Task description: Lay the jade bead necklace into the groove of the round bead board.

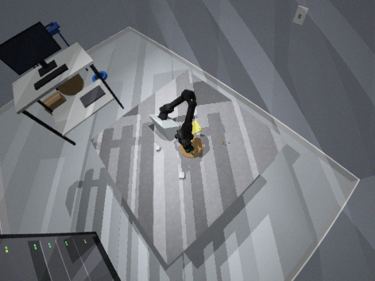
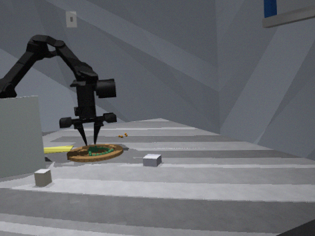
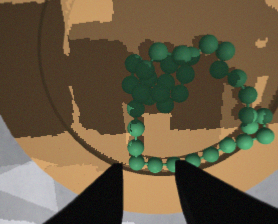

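The round wooden bead board (image 1: 199, 149) (image 2: 115, 156) (image 3: 150, 195) lies flat. The jade bead necklace (image 2: 95, 149) (image 3: 136, 128) lies on it. In the wrist view, many beads are heaped at upper centre, inside the circular groove. One stretch of beads runs along the groove at the bottom. At the right, beads bunch up and a few sit outward of the stretch. My gripper (image 1: 191, 152) (image 2: 91, 145) (image 3: 148, 170) points down over the board, partly open, with its tips close above it. In the wrist view the tips overlap the bottom stretch of beads. No bead is clearly held.
A pale upright panel (image 1: 170, 131) (image 2: 20, 137) and a yellow flat piece (image 1: 196, 127) (image 2: 59, 149) stand near the board. A beige block (image 1: 158, 148) (image 2: 43, 178) and a lilac block (image 1: 182, 175) (image 2: 152, 160) lie nearby. Small orange pieces (image 1: 226, 143) (image 2: 121, 136) lie beyond the board.
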Tool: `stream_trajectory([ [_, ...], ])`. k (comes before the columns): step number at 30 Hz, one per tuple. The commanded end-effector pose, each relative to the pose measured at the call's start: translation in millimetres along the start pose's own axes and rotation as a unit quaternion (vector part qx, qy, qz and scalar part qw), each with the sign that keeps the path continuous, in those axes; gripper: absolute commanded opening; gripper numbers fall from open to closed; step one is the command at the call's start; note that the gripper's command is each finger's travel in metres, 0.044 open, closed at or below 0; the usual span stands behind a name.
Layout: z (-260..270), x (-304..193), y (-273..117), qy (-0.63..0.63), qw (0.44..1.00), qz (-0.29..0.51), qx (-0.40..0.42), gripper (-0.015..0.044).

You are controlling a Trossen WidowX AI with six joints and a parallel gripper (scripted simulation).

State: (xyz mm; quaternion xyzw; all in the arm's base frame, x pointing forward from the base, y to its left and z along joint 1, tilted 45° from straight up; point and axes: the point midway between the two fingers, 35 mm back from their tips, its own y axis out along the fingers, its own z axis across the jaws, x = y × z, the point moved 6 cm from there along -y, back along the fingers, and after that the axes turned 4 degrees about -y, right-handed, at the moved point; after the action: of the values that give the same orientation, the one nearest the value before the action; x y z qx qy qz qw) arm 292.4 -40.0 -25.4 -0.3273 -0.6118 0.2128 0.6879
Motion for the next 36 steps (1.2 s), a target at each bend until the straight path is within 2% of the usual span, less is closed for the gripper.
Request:
stream_trajectory([
  [1,0,0,0,0.0,1.0,0.0,0.0,0.012],
  [31,5,0,33,0.005,1.0,-0.001,0.006,0.012],
  [36,3,-1,31,0.0,1.0,0.003,0.004,0.0],
])
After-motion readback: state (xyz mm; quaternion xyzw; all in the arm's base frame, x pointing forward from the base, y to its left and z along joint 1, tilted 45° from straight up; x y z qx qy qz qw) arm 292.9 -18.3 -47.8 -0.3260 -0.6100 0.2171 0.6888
